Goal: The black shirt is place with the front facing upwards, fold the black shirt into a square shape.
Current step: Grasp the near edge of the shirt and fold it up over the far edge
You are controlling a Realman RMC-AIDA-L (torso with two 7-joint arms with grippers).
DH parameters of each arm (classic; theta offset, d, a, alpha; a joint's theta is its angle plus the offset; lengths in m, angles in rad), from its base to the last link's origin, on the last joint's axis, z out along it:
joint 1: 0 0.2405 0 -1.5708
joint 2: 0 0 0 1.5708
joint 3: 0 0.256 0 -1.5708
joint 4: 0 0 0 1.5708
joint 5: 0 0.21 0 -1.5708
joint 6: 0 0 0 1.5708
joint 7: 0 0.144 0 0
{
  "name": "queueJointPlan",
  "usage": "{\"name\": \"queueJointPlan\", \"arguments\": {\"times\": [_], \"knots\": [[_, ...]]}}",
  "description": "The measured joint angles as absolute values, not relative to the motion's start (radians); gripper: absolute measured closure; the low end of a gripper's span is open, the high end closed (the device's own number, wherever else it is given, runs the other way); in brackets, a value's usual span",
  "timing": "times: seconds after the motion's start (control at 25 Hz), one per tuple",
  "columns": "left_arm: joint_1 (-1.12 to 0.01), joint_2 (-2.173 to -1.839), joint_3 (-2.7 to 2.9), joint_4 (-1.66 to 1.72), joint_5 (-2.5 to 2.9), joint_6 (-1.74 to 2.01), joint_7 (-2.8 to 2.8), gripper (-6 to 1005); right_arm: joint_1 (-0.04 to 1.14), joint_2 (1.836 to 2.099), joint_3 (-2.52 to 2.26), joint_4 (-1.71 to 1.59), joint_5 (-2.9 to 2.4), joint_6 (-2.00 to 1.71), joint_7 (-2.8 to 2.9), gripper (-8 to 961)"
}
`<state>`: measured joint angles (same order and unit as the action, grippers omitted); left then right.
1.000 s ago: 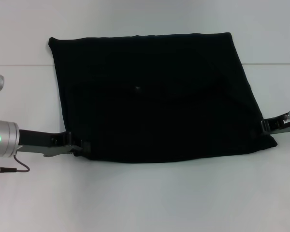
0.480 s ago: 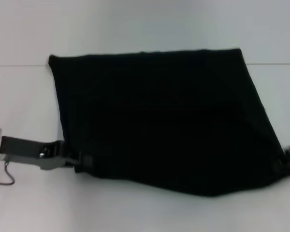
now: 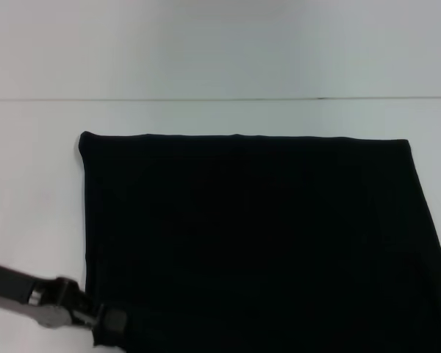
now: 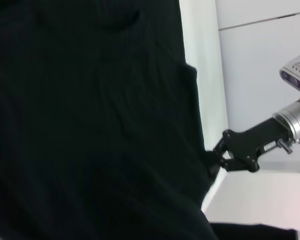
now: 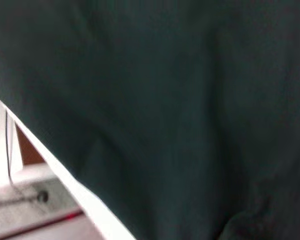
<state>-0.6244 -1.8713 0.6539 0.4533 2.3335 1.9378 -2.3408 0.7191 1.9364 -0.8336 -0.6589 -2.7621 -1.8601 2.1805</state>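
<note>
Evidently both grippers, left gripper [image 3: 110, 329] and right gripper [image 4: 215, 161], fingers clenched on the black shirt [image 3: 257, 235], lift its near corners off the bench [image 3: 206, 59]; uneven travel would skew the fold

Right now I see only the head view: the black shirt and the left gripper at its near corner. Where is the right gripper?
Observer: The left wrist view shows the right gripper at the side edge of the black shirt, pinching the fabric, opposite the left gripper.
Operator: Does the cloth lie smooth there?
Observer: No. That view shows soft creases across it.
Operator: Is any lettering visible up close?
Observer: None. The right wrist view shows only plain black cloth.
</note>
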Motion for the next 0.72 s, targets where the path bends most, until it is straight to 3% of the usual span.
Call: {"name": "queueJointPlan", "arguments": {"times": [0.12,0.4,0.48,0.6,0.72], "knots": [[-0.64,-1.87,0.629,0.457,2.328,1.903,-2.348,973,0.738,1.929,-0.762,-0.646,-2.756,-1.822,2.2,907],[-0.702,-1.858,0.446,0.461,2.322,1.681,-2.384,973,0.784,1.862,-0.477,-0.582,-2.619,-1.697,2.277,907],[-0.716,-1.863,0.413,0.459,2.322,1.59,-2.387,973,0.783,1.853,-0.446,-0.563,-2.551,-1.606,2.307,907],[-0.733,-1.884,0.388,0.458,2.317,1.447,-2.385,973,0.777,1.855,-0.425,-0.525,-2.431,-1.457,2.317,907],[-0.742,-1.917,0.386,0.461,2.295,1.307,-2.365,973,0.777,1.882,-0.427,-0.483,-2.324,-1.309,2.282,907]]}}
